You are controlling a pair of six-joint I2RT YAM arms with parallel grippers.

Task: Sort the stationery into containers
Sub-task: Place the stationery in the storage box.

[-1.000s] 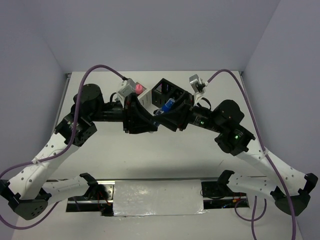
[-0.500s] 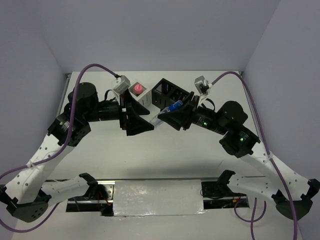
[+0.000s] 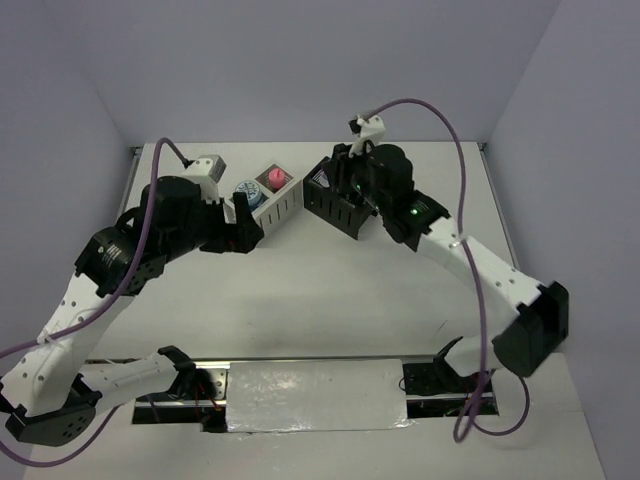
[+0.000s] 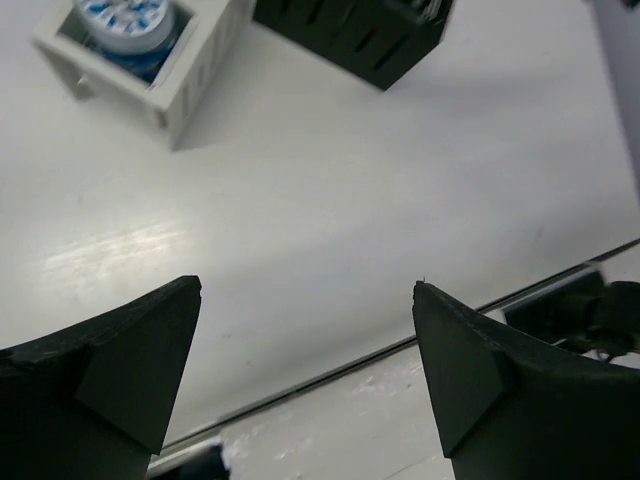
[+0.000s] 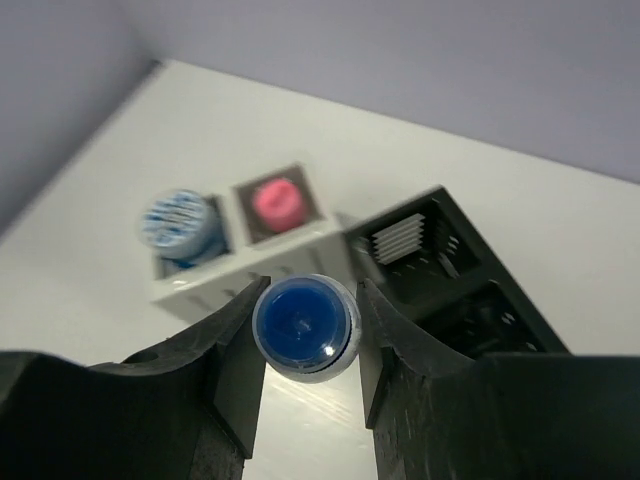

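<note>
the tape roll (image 3: 246,190) now sits in the white box (image 3: 285,207), let go by the left gripper (image 4: 306,290), now wide apart, while the right gripper (image 5: 305,332), clamped on the blue-white stick (image 5: 303,316), has swung down by the black box (image 3: 335,210).

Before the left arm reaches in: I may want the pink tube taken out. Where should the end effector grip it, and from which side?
Probably the rounded top of the pink tube, from straight above: it stands upright in a compartment of the white box, walls hiding its sides. Mind the tape roll next door.
</note>
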